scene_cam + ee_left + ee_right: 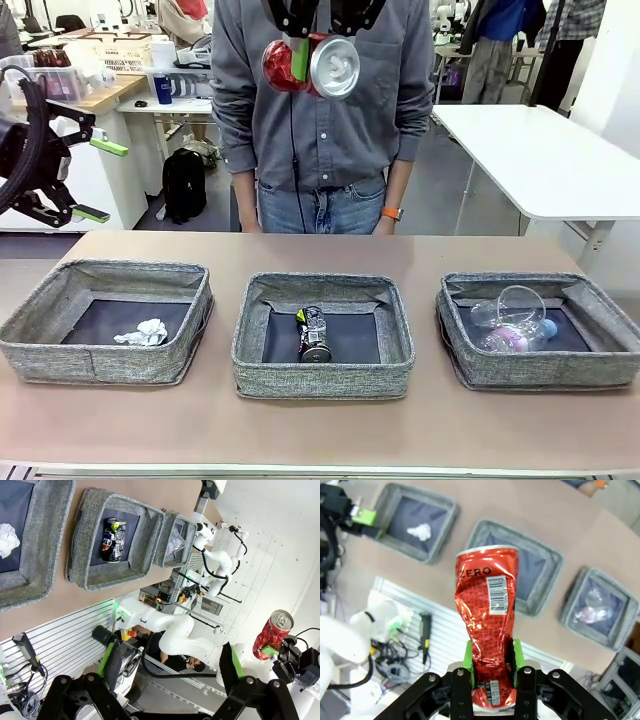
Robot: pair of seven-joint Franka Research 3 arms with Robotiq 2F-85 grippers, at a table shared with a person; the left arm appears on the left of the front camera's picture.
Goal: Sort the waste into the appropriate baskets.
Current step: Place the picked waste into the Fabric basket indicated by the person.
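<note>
Gripping red crushed can [487,625], right tool [492,665] hangs high.

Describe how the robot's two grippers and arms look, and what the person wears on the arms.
Both the left gripper and the right gripper are black linkages with bolted joints and green-padded fingers. The arm segments are glossy white, with black cables. The person wears grey shirt sleeves and an orange wristband.
</note>
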